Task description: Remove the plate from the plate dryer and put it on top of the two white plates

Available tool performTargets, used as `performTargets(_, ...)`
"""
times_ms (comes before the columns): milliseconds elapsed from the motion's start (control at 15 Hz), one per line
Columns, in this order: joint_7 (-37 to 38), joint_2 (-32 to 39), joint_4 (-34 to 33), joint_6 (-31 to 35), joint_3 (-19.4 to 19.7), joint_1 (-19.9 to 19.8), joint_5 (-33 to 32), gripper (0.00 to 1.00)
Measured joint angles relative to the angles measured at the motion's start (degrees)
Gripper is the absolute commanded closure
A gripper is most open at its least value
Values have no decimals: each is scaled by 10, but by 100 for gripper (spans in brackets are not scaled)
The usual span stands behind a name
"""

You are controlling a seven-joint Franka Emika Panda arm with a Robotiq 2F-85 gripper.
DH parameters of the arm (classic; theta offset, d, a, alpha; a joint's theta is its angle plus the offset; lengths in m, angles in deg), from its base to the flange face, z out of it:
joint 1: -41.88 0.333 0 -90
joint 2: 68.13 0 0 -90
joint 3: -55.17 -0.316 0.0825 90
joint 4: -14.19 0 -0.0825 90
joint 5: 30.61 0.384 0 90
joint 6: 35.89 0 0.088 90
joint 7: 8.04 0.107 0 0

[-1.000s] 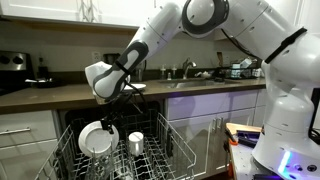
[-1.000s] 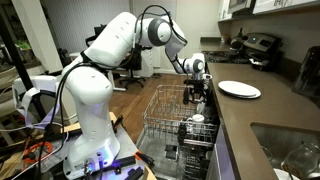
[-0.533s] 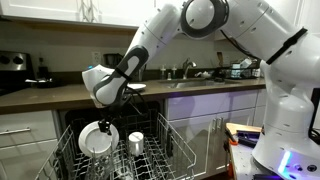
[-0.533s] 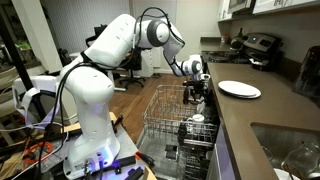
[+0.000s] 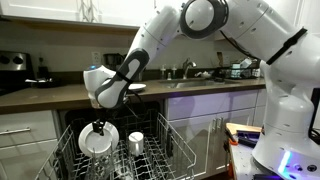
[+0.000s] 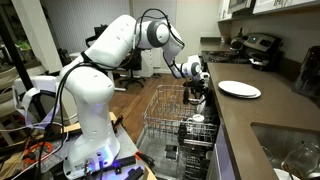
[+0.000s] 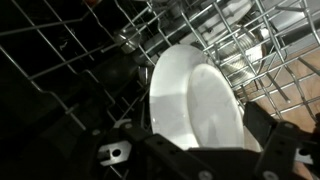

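Wrist view is showing the plate (image 7: 195, 100) standing on edge between tines of the plate dryer (image 7: 222, 35), so you are holding the gripper (image 5: 99, 122) just above its rim, jaws spread wide to straddle it.

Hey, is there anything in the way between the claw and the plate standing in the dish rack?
Nothing visible. The open claw hangs right over the upright plate, and the wrist view shows the plate's face and rim uncovered. The plate dryer has wire tines on either side of the plate, and a cup sits off to one side.
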Motion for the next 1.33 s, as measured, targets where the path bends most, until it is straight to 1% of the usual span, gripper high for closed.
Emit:
performTargets(267, -2, 2, 14, 48, 0, -5, 0, 0)
performTargets(533, -15, 2, 22, 73, -5, -11, 4, 0)
performTargets(667, -28, 2, 23, 79, -16, -17, 8, 0)
performTargets(1067, -86, -10, 23, 78, -71, -38, 40, 0)
performTargets(1267, -128, -17, 23, 59, -97, -46, 56, 33)
performTargets(1333, -148, -19, 23, 49, -107, -53, 61, 27)
